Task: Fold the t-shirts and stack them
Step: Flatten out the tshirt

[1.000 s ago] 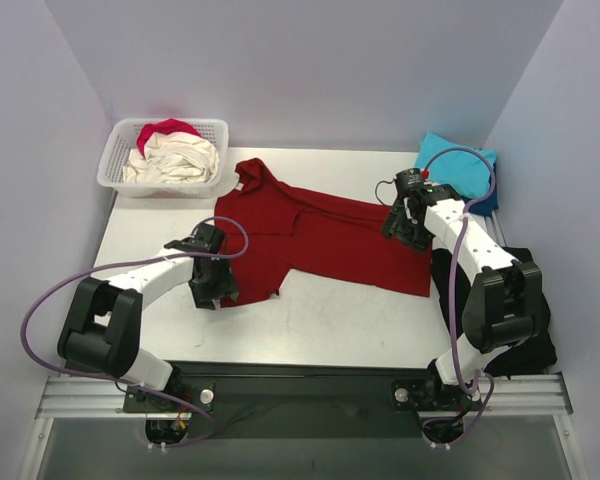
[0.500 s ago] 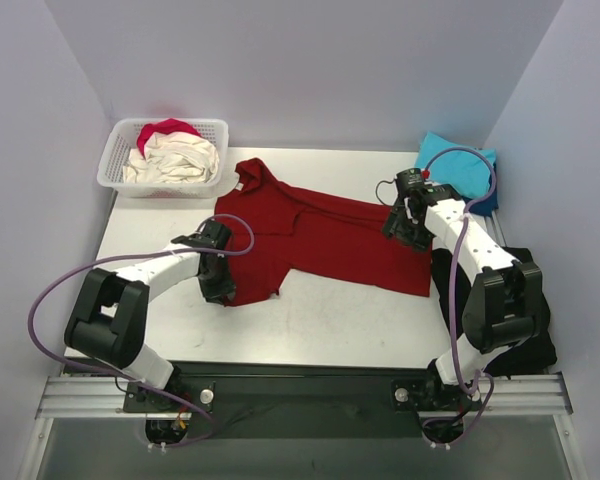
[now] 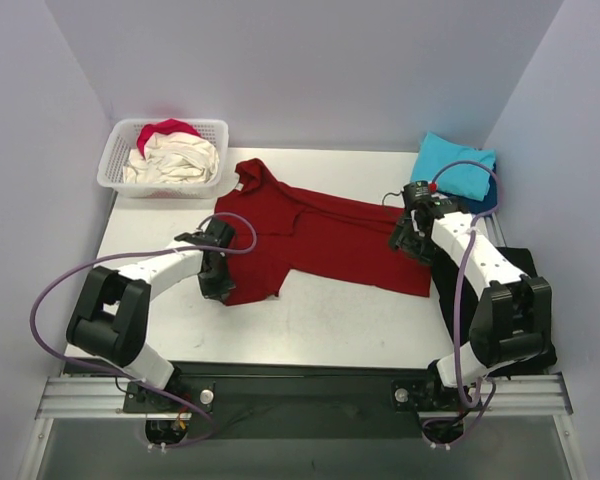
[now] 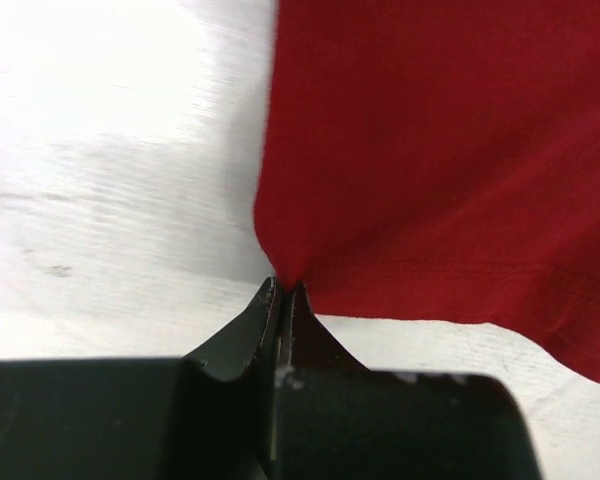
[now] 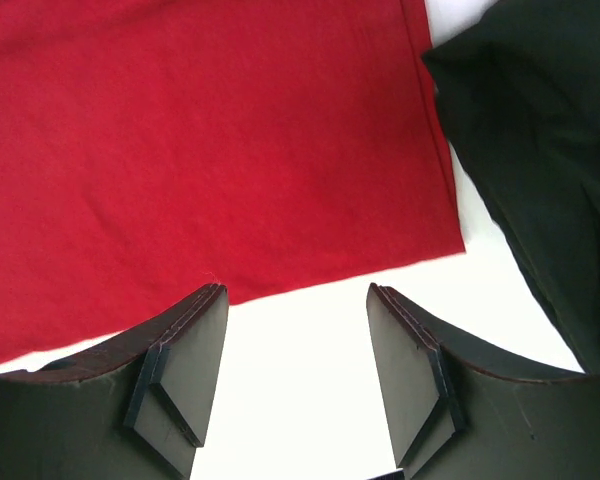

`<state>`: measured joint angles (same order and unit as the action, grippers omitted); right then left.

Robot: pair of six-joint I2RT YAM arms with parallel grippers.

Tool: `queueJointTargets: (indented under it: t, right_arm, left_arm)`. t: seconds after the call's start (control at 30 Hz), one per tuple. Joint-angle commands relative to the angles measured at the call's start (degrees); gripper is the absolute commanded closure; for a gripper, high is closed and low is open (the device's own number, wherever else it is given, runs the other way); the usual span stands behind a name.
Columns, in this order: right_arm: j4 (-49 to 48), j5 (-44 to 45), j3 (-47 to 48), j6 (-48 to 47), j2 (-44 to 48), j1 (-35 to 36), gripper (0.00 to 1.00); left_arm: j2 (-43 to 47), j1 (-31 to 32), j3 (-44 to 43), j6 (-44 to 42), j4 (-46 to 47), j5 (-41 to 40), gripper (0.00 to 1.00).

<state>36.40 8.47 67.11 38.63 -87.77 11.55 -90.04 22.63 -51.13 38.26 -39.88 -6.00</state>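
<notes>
Now, left fingers (image 4: 238, 338) newly clamped on dark red t-shirt (image 4: 430, 150) corner

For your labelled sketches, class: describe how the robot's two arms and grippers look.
Both are white tubular links joined by black joint housings. The left arm and right arm each trail a looping lilac cable; a small red dot marks the right wrist. The left gripper is black and wedge-tipped; the right gripper has flat dark pads edged reddish-brown.

White table (image 3: 320, 320), plain lavender walls (image 3: 310, 60).
</notes>
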Motion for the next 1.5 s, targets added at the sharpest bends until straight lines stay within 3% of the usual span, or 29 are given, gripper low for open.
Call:
queueJointTargets:
  t: [0.0, 0.33, 0.87, 1.3, 1.47]
  right_arm:
    - [2.3, -1.0, -4.1, 0.8, 4.3, -0.3, 0.42]
    - [3.2, -1.3, -14.5, 3.6, 8.1, 1.0, 0.42]
    - [3.5, -0.6, -18.5, 7.7, 3.0, 6.2, 0.44]
    - [-4.2, -4.1, -21.1, 8.5, -1.4, 6.6, 0.52]
    - [-6.1, -7.0, -24.1, 10.0, -1.9, 6.6, 0.59]
  left_arm:
    - [3.9, -1.8, -4.9, -1.3, -4.0, -7.3, 1.0]
    - [5.8, -13.7, -7.6, -9.5, -3.8, -12.0, 1.0]
    - [3.6, -15.0, -4.9, -10.7, 0.2, -5.5, 1.0]
    - [4.1, -15.2, -4.4, -11.3, 0.0, -4.1, 1.0]
    - [4.6, -15.8, -4.3, -11.5, -0.4, -4.1, 1.0]
